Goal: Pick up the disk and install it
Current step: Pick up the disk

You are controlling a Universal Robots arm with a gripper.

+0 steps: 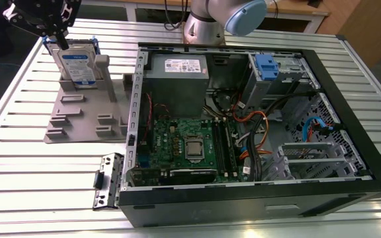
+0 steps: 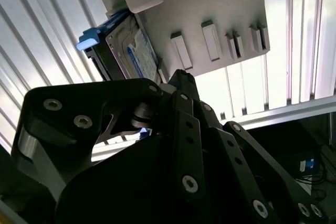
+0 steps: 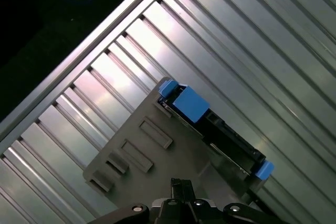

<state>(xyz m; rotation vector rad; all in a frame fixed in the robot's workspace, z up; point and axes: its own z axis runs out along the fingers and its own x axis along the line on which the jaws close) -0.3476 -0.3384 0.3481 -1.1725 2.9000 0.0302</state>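
The disk (image 1: 75,65) stands on edge in the far slot of a grey holder (image 1: 85,116) at the exterior view's left, its white-and-blue label facing the camera and its blue carrier frame showing at the sides. My black gripper (image 1: 57,43) hangs just above the disk's top edge, over its left corner; I cannot see whether it touches. In the second wrist view the disk (image 2: 131,51) lies beyond the gripper's black body (image 2: 173,150). The first wrist view looks down on the disk's blue-framed top edge (image 3: 185,102).
An open computer case (image 1: 349,129) lies to the right of the holder, with a grey power supply (image 1: 177,79), a motherboard (image 1: 184,144) and a blue-tabbed drive bay (image 1: 267,64). A loose silvery bracket (image 1: 107,181) lies by the case's near left corner. The arm's base (image 1: 207,22) stands behind.
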